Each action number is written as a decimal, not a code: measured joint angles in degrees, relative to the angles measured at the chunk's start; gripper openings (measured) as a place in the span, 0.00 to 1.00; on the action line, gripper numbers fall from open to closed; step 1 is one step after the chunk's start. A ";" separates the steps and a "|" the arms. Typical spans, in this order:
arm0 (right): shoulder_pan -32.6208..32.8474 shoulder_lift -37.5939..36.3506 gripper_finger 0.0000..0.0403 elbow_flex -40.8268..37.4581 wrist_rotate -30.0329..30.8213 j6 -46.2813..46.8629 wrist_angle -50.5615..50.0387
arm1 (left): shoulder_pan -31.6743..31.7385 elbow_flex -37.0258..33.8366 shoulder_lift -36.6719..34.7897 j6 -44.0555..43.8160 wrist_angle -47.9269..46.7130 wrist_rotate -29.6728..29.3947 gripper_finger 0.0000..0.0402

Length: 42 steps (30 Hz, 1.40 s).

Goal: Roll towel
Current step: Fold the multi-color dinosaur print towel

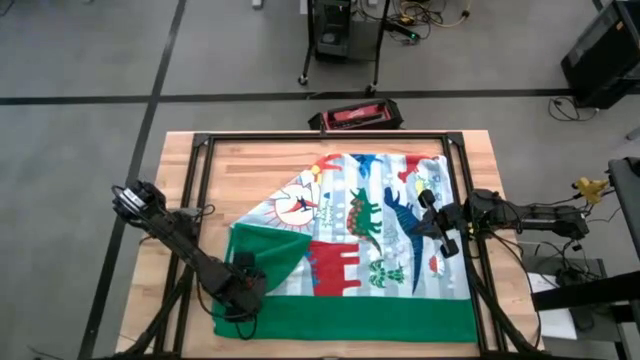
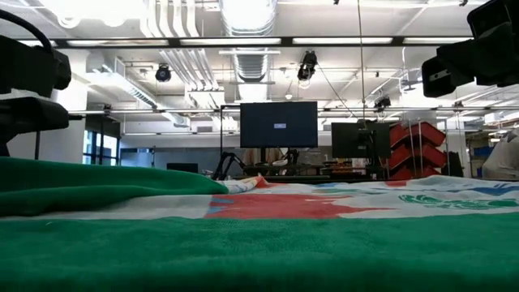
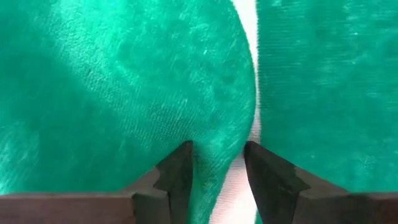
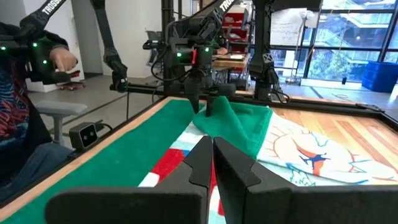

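At the left of the wooden table (image 1: 175,160) the left arm reaches in toward the near left part of the towel (image 1: 385,215). Its left gripper (image 1: 243,288) sits low on a folded-over flap (image 1: 262,255) of the cloth, where the green back shows uppermost. In the left wrist view the two dark fingers (image 3: 177,177) stand a narrow way apart with a ridge of green cloth rising between them; they look to be pinching that ridge, though whether the pads truly press on it is hard to tell.

The towel lies spread over most of the table inside the dark metal frame (image 1: 320,137). Its striped, dinosaur-printed face is up across the middle and far side, and a solid green border (image 1: 370,318) runs along the near edge. The far left corner is turned in, so the left edge slants.

Further right, the right gripper (image 1: 444,236) hovers over the right part of the towel, above the printed face. In the right wrist view its fingers (image 4: 200,163) are drawn together with only a thin slit between them and nothing held.

Beyond the far edge of the table a red and black case (image 1: 356,117) lies on the floor.
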 joint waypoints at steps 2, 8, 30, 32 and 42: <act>0.00 0.00 0.01 0.00 0.00 0.00 0.00 | 0.02 0.00 -0.13 -0.86 -0.16 -0.10 0.25; -0.02 0.00 0.01 0.00 0.00 0.00 0.02 | 0.05 1.74 -0.59 -3.95 -4.08 -1.02 0.02; 0.00 0.00 0.01 0.00 0.00 0.00 0.00 | 21.00 9.35 -9.73 -8.63 -31.03 -39.87 0.00; 0.00 0.00 0.01 0.00 0.00 0.00 0.02 | 25.51 9.31 -11.95 -8.63 -32.31 -41.26 0.00; 0.00 0.00 0.01 0.00 0.00 0.00 0.00 | 47.61 8.39 -19.66 -10.29 -33.39 -47.76 0.00</act>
